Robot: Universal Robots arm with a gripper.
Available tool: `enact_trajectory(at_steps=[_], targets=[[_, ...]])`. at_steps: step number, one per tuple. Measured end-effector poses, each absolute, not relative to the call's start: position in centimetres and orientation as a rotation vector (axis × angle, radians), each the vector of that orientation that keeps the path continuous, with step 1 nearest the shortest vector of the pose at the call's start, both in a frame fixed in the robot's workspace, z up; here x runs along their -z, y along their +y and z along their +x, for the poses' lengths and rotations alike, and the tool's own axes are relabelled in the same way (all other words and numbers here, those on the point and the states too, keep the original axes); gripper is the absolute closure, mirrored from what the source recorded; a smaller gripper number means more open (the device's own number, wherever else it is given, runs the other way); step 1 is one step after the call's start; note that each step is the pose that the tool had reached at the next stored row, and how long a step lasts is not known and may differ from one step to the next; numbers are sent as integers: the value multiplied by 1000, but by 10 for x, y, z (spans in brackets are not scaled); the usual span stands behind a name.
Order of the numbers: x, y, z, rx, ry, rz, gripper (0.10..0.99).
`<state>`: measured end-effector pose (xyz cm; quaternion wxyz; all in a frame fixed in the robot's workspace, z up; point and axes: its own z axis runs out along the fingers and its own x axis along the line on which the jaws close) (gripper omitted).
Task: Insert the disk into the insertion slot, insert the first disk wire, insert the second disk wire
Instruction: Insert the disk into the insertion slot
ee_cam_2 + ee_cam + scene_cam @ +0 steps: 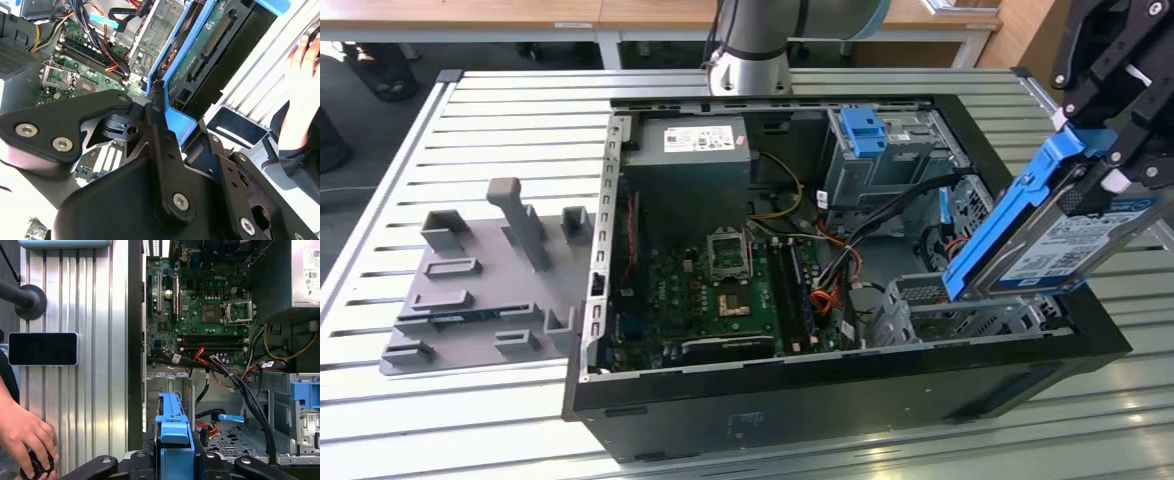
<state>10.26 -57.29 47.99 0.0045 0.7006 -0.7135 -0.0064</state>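
Note:
My gripper (1110, 168) is shut on the disk (1067, 235), a silver drive in a bright blue caddy. The disk hangs steeply tilted at the exterior view's right, above the case's front corner. Its lower end reaches down towards the insertion slot (963, 312), a low grey perforated cage, and is still in the air above the cage's top. The second wrist view shows the disk's green underside (210, 45) between my black fingers (160, 130). In the first wrist view the caddy's blue edge (172, 427) sits just before the cage (170, 385). Several cables (854, 255) lie beside the cage; I cannot tell which are the disk wires.
The open black computer case (854, 385) holds a motherboard (720, 290), a power supply (687, 155) and a taller grey bay with a blue tab (867, 135). A grey plastic fixture (480, 280) lies on the slatted table. A person's hand (25, 435) rests near the case.

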Motion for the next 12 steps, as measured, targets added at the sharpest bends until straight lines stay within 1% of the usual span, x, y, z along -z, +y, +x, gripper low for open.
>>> enact_trajectory(at_steps=[12], targets=[[-476, -570, 94, 21, -2237, 2197, 722]])
